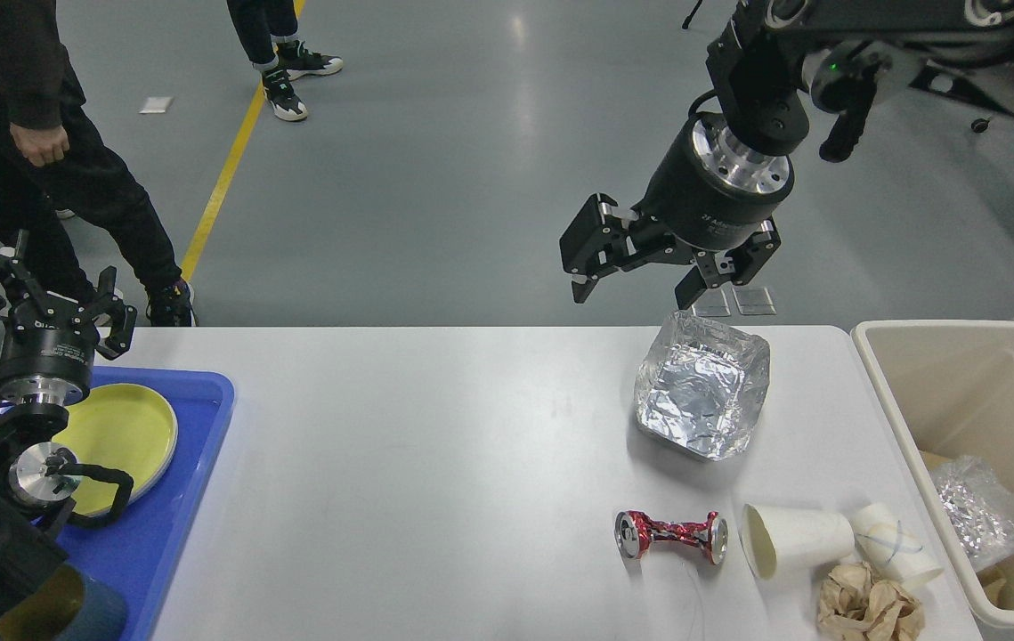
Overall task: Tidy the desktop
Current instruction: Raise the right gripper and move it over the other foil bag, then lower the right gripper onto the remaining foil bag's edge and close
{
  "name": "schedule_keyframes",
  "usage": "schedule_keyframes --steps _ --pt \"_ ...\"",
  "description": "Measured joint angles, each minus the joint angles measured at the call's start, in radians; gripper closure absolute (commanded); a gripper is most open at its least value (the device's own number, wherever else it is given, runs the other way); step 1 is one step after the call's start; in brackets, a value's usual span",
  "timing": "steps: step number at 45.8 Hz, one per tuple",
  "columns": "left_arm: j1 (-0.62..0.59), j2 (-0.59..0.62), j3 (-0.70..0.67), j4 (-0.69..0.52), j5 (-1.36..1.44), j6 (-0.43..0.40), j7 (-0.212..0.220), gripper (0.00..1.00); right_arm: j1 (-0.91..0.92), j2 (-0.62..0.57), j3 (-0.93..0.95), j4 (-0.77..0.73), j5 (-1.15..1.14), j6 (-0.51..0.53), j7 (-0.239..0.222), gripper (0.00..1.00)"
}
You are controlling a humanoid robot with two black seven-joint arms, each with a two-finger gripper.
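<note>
The white desktop (435, 445) spans the view. On its right part lie a foil box (704, 385), a crushed red can (671, 536), a tipped white paper cup (796, 539), a second crumpled white cup (896, 545) and a brown paper wad (870, 605). My right gripper (636, 292) is open and empty, hanging in the air just above and left of the foil box's far edge. My left gripper (48, 289) is open and empty at the far left, above the blue tray's far edge.
A blue tray (186, 499) at the left holds a yellow plate (124, 436) and a dark cup (70, 610). A beige bin (943, 427) at the right holds foil and paper scraps. People stand on the floor beyond the table at the upper left.
</note>
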Motion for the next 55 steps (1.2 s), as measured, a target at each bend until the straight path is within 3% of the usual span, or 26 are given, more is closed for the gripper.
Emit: schedule_keyframes --steps 9,27,39,55 --pt "0.0 0.0 0.0 0.0 0.0 0.0 0.0 0.04 -0.159 0.0 -0.006 -0.047 -0.001 -0.129 0.0 0.0" --pt "0.0 0.0 0.0 0.0 0.0 0.0 0.0 0.04 -0.557 0.02 0.003 -0.334 0.001 -0.331 0.001 0.0" --pt "0.0 0.0 -0.001 0.0 0.0 0.0 0.0 0.04 -0.707 0.074 0.012 -0.43 -0.001 -0.509 0.002 0.0" --pt "0.0 0.0 -0.001 0.0 0.0 0.0 0.0 0.04 -0.876 0.13 0.038 -0.534 -0.017 -0.607 0.003 0.0"
